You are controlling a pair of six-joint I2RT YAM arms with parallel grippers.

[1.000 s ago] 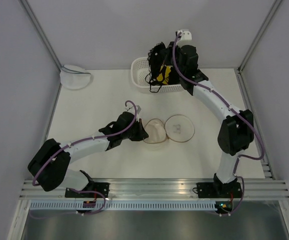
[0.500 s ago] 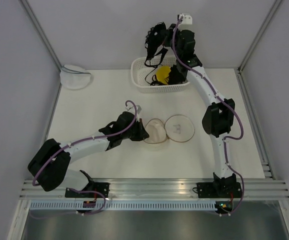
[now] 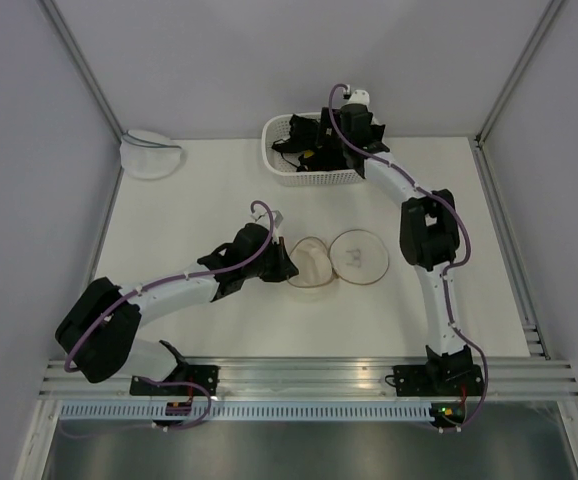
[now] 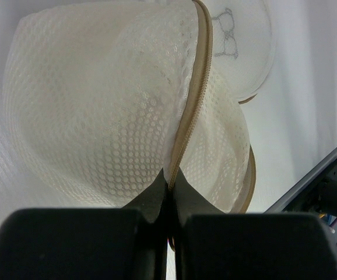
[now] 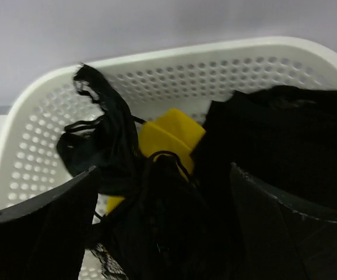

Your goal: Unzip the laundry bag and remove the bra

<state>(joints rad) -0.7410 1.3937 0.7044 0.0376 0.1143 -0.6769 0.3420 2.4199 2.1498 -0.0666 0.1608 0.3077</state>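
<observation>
White tabletop (image 3: 189, 200). Right gripper (image 5: 162, 227), raised and clamped a second ago, now gapes over the perforated basket (image 5: 52, 116), black bra (image 5: 104, 146) beneath. Left gripper (image 4: 169, 186) pinches the domed mesh bag (image 4: 98, 116) by its tan rim.

Bra-outline emblem (image 4: 224, 36) on laundry bag (image 4: 98, 105); no text

My left fingers (image 4: 151, 201) are black. The laundry bag (image 4: 98, 116) is creamy white honeycomb mesh edged with a tan zipper band. My right fingers (image 5: 34, 233) are black too, as is the lacy-trimmed bra (image 5: 107, 151). The round item (image 5: 168, 137) is yellow, the basket (image 5: 46, 116) white, dotted with round holes. The table (image 3: 199, 200) is white.
</observation>
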